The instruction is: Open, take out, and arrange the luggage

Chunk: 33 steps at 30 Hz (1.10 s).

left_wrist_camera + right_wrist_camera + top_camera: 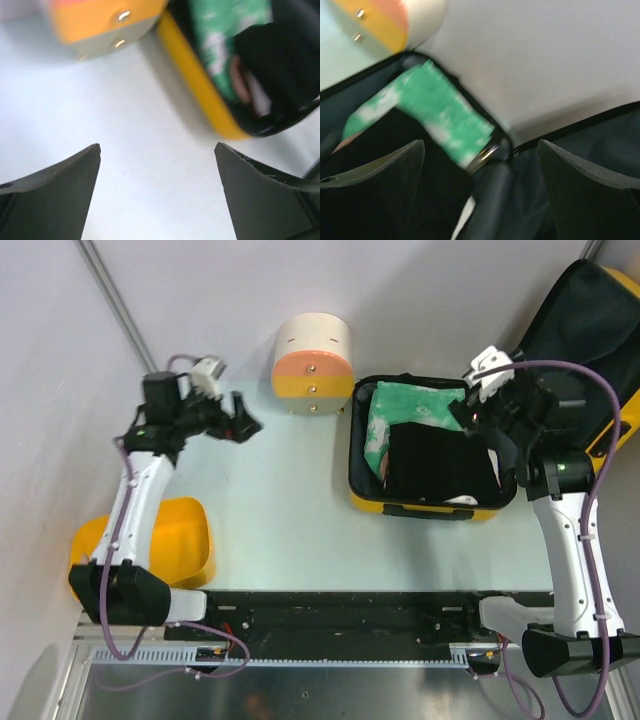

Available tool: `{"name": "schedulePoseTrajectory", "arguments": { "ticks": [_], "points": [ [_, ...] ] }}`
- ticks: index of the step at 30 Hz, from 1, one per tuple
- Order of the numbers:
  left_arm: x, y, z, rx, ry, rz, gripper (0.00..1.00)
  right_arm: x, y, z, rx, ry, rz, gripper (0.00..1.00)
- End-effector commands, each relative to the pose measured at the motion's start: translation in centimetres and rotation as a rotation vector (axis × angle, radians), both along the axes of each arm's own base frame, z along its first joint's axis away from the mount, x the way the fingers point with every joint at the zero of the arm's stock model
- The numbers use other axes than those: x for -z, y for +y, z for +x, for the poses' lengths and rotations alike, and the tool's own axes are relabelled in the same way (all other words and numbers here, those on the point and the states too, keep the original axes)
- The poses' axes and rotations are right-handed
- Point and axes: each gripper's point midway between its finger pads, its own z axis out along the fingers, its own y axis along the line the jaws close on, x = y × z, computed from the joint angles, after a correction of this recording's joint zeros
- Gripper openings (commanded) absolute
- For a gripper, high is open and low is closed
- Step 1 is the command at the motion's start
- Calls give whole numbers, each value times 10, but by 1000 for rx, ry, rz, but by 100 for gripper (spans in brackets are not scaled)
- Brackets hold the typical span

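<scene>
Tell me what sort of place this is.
Probably a robotics lab workcell: left arm and right arm bolted to a metal rail at a pale table, plain wall panels behind, open luggage on it.

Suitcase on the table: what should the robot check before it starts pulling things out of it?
1. Suitcase lid swung open: ok.
2. Green cloth and black cloth lie uncovered on top: ok.
3. Right pincer open, empty, above the suitcase: ok.
4. Left pincer open, empty, over the table: ok.
5. Bare table left of the suitcase for laying things out: ok.
6. Anything under the black cloth: cannot tell.
</scene>
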Motion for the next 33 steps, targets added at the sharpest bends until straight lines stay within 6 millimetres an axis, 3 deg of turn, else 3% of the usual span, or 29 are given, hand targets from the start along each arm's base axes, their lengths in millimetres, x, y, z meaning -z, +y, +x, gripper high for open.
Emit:
{"name": "schedulePoseTrajectory", "arguments": {
  "ticks": [1,2,5,8,11,16,18,22,29,33],
  "points": [
    [75,97,-64,-14,205,278,100,80,10,-28,-53,302,-4,100],
    [99,137,-78,-114,295,346,100,91,11,-31,-53,348,5,100],
    [123,178,-117,-207,394,360,100,102,14,-37,-53,400,31,100],
    [141,185,-144,-234,432,400,100,117,18,-40,-56,449,32,100],
    [159,178,-156,-217,483,377,100,132,22,-43,-56,494,25,100],
    [176,176,-149,-173,562,348,100,156,24,-50,-55,582,-3,99],
    [180,167,-140,-128,576,307,98,166,23,-54,-48,617,-14,99],
    [192,142,-120,-48,603,299,83,177,16,-57,-26,637,-42,100],
    [197,68,-85,116,538,347,62,188,4,-56,18,662,-86,100],
    [197,33,-67,170,529,339,57,190,0,-49,38,660,-93,100]
  ]
}}
